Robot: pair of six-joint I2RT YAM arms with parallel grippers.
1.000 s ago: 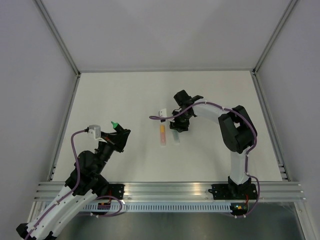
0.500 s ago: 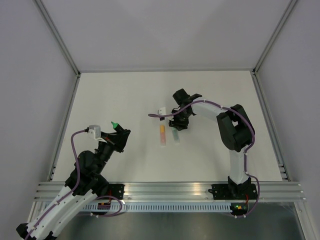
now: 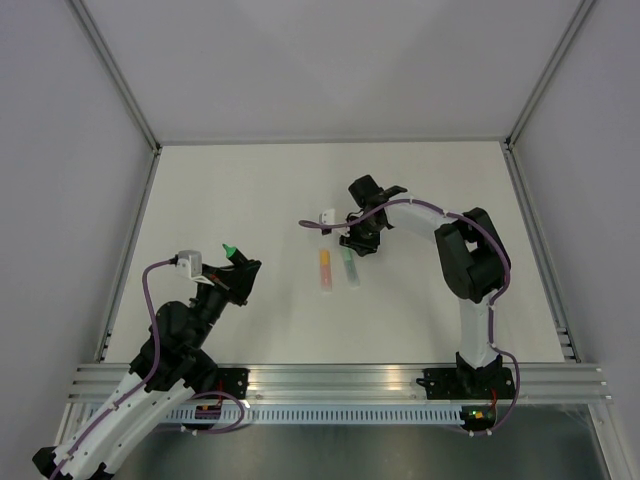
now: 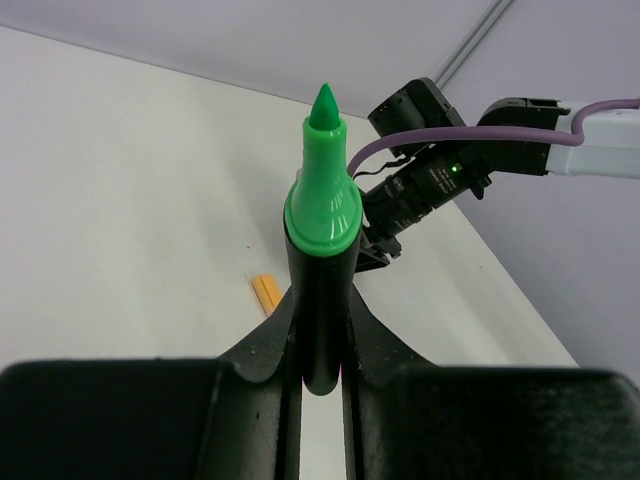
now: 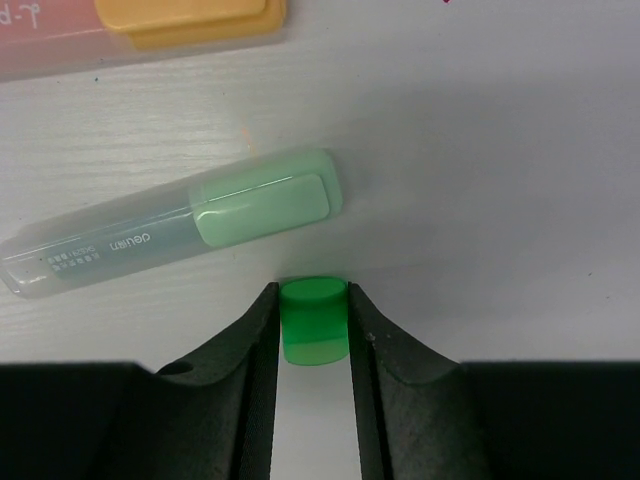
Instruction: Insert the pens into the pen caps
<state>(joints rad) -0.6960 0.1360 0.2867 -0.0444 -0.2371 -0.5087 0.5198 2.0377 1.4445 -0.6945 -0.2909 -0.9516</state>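
Moved: right gripper (image 3: 355,243) back a bit from orange pen (image 3: 325,268) and pale green pen (image 3: 350,268).
Top: left gripper (image 3: 238,263) well apart, down left.
Left wrist: clamped on black pen (image 4: 318,300), green tip (image 4: 322,170) up, aimed toward right arm (image 4: 440,175).
Right wrist: squeezing green cap (image 5: 314,322); pale green pen just past it, lying sideways.

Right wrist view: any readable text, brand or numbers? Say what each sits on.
"deli": printed on the clear barrel of the pale green pen, next to its cap.
Two tiny lines of print beside that brand: too small to read.
Red marks on the orange pen: cut off by the left edge of the frame, unreadable.
Green cap: no text.
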